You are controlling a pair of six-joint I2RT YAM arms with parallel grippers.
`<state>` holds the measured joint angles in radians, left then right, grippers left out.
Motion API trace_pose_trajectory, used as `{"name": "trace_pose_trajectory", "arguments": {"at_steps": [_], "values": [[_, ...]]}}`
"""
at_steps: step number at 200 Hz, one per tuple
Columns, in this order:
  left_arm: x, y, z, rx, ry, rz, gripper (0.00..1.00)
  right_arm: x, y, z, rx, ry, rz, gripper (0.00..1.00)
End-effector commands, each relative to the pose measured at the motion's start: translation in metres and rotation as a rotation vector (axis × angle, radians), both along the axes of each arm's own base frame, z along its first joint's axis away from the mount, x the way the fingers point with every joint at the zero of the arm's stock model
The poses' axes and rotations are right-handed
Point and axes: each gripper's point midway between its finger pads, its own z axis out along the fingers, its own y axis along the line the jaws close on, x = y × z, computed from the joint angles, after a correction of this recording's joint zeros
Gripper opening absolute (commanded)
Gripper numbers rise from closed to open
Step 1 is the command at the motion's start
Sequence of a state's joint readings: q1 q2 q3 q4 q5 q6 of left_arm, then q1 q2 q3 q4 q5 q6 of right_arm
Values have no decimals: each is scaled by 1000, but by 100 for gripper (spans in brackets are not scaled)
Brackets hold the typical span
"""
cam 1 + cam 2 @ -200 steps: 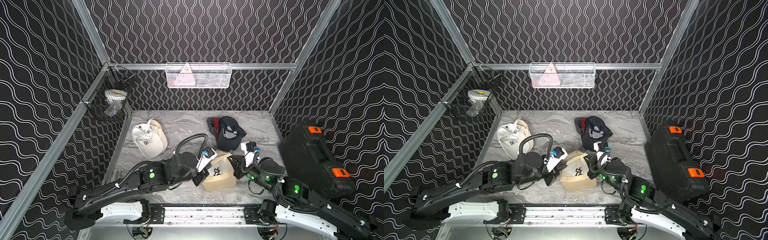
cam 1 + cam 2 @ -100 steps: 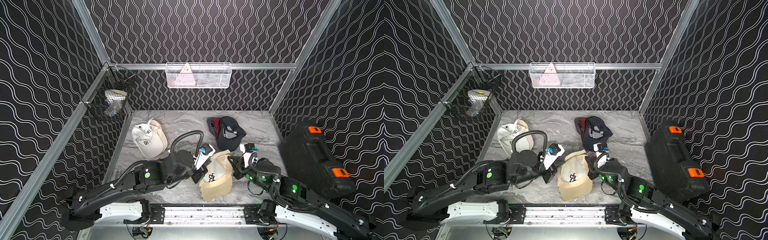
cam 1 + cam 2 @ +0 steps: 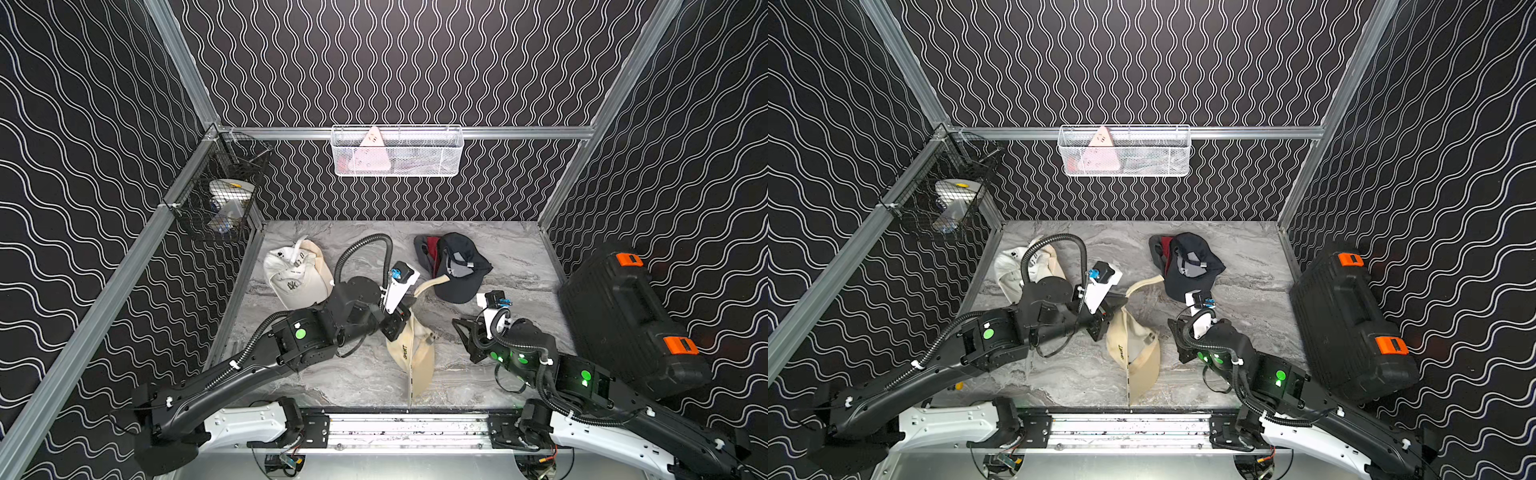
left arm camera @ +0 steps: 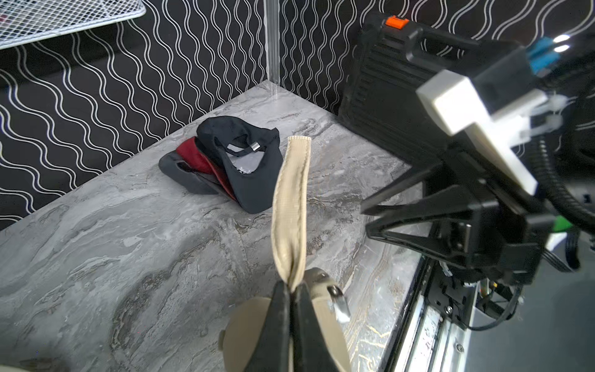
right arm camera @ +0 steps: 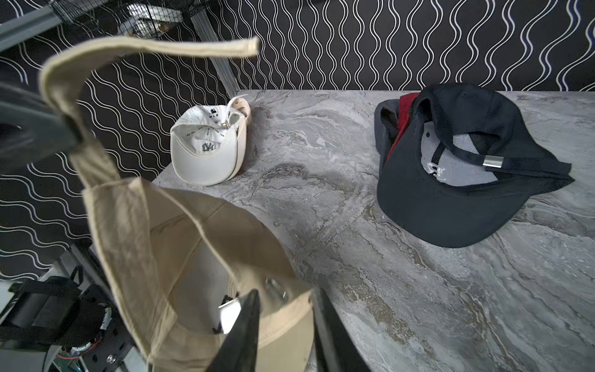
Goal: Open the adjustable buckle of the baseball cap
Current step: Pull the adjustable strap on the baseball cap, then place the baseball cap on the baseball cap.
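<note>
Change over the last second: the tan cap (image 3: 411, 353) no longer sits bunched between the two arms. It now hangs long from the left gripper (image 4: 291, 290), crown open and brim pointing at the front rail, low over the marbled table (image 3: 353, 386). The left gripper is clamped on the strap (image 4: 289, 199) close to where it joins the cap. The strap's free end stands out loose in the air, threaded through nothing. The right gripper (image 5: 286, 299) has let go. Its jaws stand a little apart and empty, near the cap's rear edge, and the top views show a gap between them and the fabric. The metal buckle (image 5: 275, 288) sits on the other side of the rear opening with no strap in it. Judgement: the strap is drawn clear of the buckle, so the opening step looks done; what remains is probably to set the cap down and release it. Containers: the white wire basket (image 3: 397, 151) on the back wall holds a pink triangular card (image 3: 370, 153), with pale items beside it that I cannot make out. The black wire basket (image 3: 220, 203) on the left rail holds a white roll (image 3: 230, 189) with a yellow centre, plus something under it too small to tell. The black case (image 3: 623, 324) with orange latches lies closed at the right, its contents hidden. Also on the table are a white cap (image 3: 297, 274) at back left and a navy cap (image 3: 457, 266) lying on red and grey ones.
</note>
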<state>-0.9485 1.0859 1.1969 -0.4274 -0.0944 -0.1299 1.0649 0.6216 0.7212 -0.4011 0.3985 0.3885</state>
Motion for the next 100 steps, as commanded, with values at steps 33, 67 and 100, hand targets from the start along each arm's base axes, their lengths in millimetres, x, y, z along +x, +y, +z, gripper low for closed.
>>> {"name": "trace_pose_trajectory", "arguments": {"at_steps": [33,67,100], "values": [[27,8,15,-154,40,-2,0,-2,-8,-4,12,3,-22,32],[51,28,15,-172,54,67,0,-3,-12,-4,19,0,-26,32],[69,42,17,-167,54,111,0,-4,-17,-1,17,-12,-35,33]]}}
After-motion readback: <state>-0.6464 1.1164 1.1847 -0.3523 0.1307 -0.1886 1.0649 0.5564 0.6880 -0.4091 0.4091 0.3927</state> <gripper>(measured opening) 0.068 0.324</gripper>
